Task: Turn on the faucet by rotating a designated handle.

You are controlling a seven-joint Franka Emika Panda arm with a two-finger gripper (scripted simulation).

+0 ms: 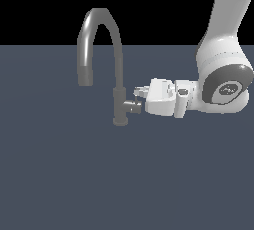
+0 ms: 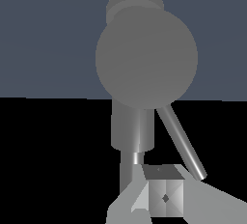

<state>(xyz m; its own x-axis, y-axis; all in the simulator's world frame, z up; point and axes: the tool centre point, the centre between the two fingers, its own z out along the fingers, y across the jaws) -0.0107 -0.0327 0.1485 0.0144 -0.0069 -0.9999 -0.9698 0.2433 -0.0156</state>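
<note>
Mid-surface, well clear of every edge: faucet [image 1: 118, 106] stands upright on the flat grey-blue floor [image 1: 59, 174]; no sink or worktop shown, so floor is the only carrier.

Handle spot: handle [image 1: 132, 106] sticks out sideways from the thick base, on the exterior view's right, low on the column, well below the arched spout [image 1: 99, 30].

Handle close-up: wrist view looks straight down the stub's axis, so the round end face [image 2: 146, 58] fills the pic; thin lever pin [image 2: 182, 143] slants off it toward the fingers.

Hand vs handle: gripper [image 1: 139, 95] comes in level from the exterior view's right, tips right at the handle's outer end, slightly above the stub. Pin's end looks to be at or just beside a finger [image 2: 164, 194]; touching or a hair apart — can't tell.

Hand state: fingers look near together w/ nothing plainly between them, but open vs closed isn't readable in either pic. Can't tell.

Risk 1: pin is thin & short, so a finger could slide off it mid-turn; cause = contact too near the tip, or push not square to the pin.

Risk 2: fingers bump the stub's end face instead of the pin; that would shove the faucet sideways w/o rotating anything.

Risk 3: arc of the arm not centred on the stub's axis; contact prob. lost partway, turn left short.

Risk 4: turning the wrong way; pics don't show which direction is "on".
</note>
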